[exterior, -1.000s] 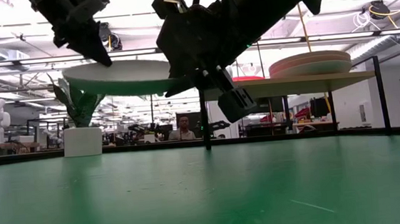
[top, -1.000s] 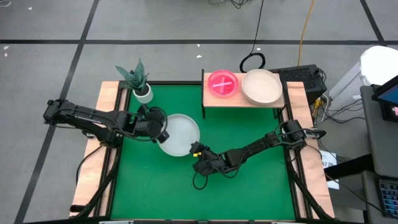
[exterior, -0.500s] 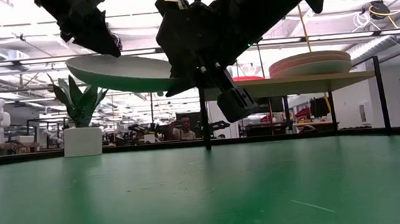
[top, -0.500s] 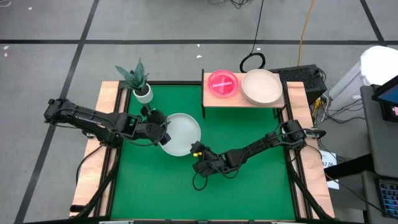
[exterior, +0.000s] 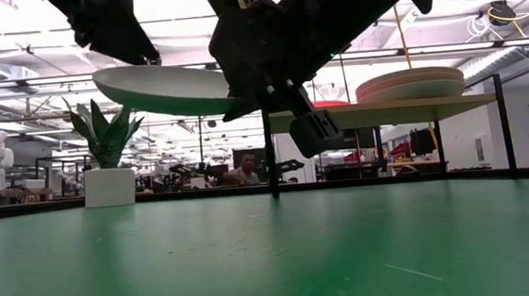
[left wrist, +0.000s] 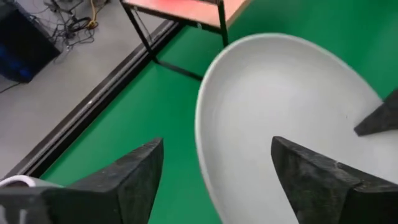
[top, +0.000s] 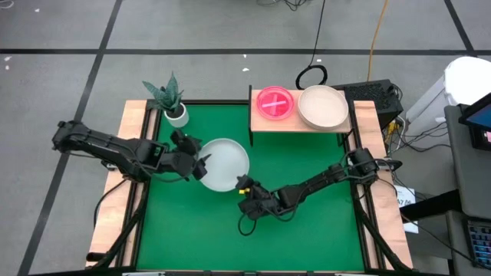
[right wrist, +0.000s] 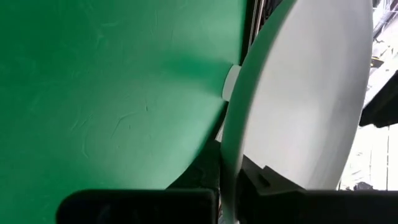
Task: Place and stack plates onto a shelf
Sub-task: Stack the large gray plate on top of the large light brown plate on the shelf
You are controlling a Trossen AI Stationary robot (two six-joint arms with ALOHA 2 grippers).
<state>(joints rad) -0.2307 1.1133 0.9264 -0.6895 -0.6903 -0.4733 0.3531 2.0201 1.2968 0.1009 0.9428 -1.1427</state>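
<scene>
- High view: pale plate (top: 225,163) is over the desk's (top: 307,238) middle, left claw (top: 198,163) on its left rim, right claw (top: 244,186) on the near-right; shelf (top: 299,123) is at the far edge.
- Low view: the plate (exterior: 160,88) is airborne and tilted; I read this as mid-handover.
- Left wrist view: the left claw's jaws gape around the rim.
- Right wrist view: the right claw is clamped on the plate (right wrist: 305,106); next I would carry it to the shelf.

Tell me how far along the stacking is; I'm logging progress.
Done: a magenta plate and beige plates sit on the shelf. In hand: a pale plate held above the table, right tool gripping its rim, left tool open around its opposite edge. Left: shelving it.

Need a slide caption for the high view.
The right gripper holds a pale plate above the green table, short of the shelf.
</scene>
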